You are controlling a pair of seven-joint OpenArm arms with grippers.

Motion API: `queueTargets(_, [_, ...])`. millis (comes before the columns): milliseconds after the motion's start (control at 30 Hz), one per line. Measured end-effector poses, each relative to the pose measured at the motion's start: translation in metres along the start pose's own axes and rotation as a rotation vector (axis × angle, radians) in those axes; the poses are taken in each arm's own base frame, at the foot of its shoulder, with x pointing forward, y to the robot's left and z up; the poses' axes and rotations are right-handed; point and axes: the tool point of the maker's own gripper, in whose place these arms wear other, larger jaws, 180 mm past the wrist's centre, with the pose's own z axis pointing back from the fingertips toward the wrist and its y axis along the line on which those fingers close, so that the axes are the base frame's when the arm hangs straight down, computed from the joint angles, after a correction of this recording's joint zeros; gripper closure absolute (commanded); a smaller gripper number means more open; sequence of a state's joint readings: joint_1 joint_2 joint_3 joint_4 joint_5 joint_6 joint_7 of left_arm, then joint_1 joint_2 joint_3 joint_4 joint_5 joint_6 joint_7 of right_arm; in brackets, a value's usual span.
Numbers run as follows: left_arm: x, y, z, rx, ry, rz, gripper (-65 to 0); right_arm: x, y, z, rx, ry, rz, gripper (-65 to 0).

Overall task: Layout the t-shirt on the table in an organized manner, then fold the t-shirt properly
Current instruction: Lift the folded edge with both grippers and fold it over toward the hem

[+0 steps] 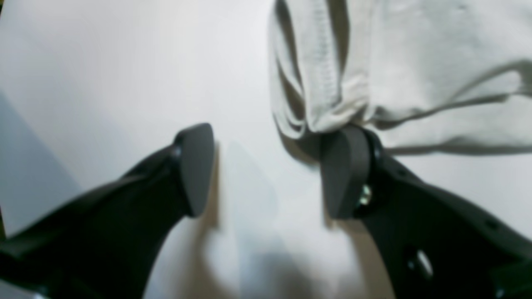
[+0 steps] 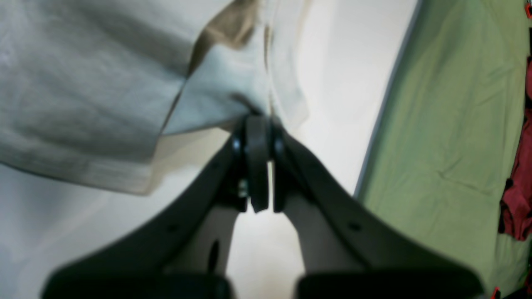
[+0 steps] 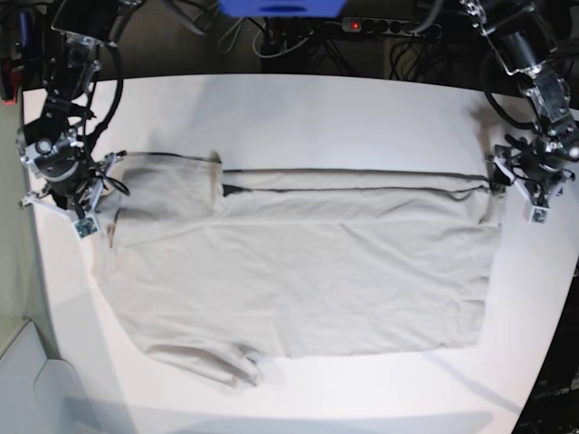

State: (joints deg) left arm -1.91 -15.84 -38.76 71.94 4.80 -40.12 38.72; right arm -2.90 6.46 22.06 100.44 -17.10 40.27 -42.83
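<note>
T-shirt (image 3: 308, 271) lies spread flat on the white desk (image 3: 317, 108), lengthwise across the base view; hem end toward that view's right, shoulder and sleeve end toward its left; top long edge folded over in a narrow band, dark fold line running along it; one short sleeve sticks out at the lower left (image 3: 213, 362), the other near the upper left; fabric mostly smooth, light wrinkles.

Left tool (image 1: 270, 170) sits at the shirt's hem corner, on the right in the base view (image 3: 534, 181); its pads stand well apart with bare desk (image 1: 124, 62) between them; one pad (image 1: 345, 166) touches the bunched hem edge of the shirt (image 1: 415, 62), the other pad (image 1: 195, 166) is clear of cloth; nothing clamped between them.

Right tool (image 2: 257, 124) at the shoulder end, on the left in the base view (image 3: 68, 185); pads pressed together and pinching a fold of the t-shirt (image 2: 104, 83), cloth gathering into the pinch point and lifted a little off the desk (image 2: 353, 62).

Beyond the desk edge in the right wrist view: green cloth (image 2: 449, 124); dark red fabric (image 2: 519, 187) at the far right; wrist views blurred.
</note>
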Motion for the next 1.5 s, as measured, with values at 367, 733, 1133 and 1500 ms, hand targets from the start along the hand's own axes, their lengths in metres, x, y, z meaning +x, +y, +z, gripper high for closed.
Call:
queueTargets(367, [0.005,-0.012,-0.004,-0.028,-0.002,-0.032,-24.2,0.0,0.0,0.0,0.0,0.0,0.0,0.0])
queueTargets(733, [0.004,-0.013,-0.005,-0.03,0.002,-0.036,-0.3,0.0,0.0,0.0,0.0,0.0,0.0,0.0])
queueTargets(1133, [0.028,-0.001,0.018,0.035,-0.045,-0.08,-0.6,0.002,-0.001,0.0,-0.002,-0.005,0.0,0.0])
queueTargets(1500, [0.076,0.037,0.078,0.151,-0.131,-0.059,-0.6,0.042,-0.026,0.018,-0.083,-0.111,0.007,0.0])
